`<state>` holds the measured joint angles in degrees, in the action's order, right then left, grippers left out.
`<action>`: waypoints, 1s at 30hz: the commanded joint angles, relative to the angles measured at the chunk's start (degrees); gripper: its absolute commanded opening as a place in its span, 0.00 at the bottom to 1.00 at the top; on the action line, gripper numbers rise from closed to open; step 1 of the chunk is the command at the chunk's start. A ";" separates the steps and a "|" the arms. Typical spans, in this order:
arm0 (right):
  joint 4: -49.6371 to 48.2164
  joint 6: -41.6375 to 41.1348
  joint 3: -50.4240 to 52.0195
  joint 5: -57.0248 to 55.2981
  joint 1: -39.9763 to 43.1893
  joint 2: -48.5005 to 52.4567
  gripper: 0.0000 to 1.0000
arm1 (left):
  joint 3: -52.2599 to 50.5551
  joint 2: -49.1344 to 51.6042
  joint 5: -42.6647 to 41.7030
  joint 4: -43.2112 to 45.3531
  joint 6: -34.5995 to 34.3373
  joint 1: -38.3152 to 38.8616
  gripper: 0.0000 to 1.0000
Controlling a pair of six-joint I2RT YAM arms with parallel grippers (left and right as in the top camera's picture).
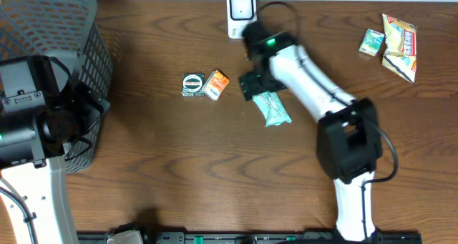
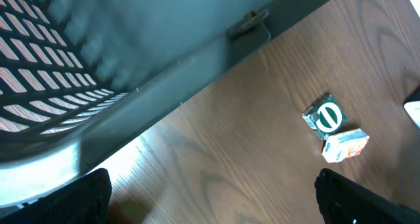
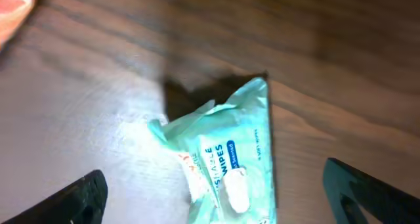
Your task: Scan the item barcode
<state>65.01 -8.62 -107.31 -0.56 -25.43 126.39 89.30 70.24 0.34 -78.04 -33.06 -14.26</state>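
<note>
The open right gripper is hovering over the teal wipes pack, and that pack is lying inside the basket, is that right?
Not quite. The wipes pack lies on the bare wooden table, not inside the basket, which stands at the far left. The overhead view shows this. The right gripper is indeed open over the pack.

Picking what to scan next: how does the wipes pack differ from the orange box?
The wipes pack is a soft, crinkled teal pouch; the orange box is a small orange-and-white carton. The pack is clearly larger than the box. The pack lies by itself; the box sits beside a green packet. Both lie on the table, ungripped.
</note>
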 commanded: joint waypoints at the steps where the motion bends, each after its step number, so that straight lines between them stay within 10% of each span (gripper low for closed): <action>1: 2.25 12.63 -0.52 21.24 6.32 -0.11 0.99 | 0.61 -0.26 0.35 -0.15 -0.24 -0.31 0.98; 11: 0.61 15.85 5.05 19.85 11.91 -0.09 0.66 | 0.61 -0.26 0.35 -0.15 -0.24 -0.31 0.97; 30: -4.61 7.58 10.38 14.16 7.78 -0.04 0.58 | 0.61 -0.26 0.35 -0.15 -0.24 -0.31 0.98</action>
<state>60.42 1.96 -97.69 17.08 -16.45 126.39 89.30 70.24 0.34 -78.02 -33.06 -14.26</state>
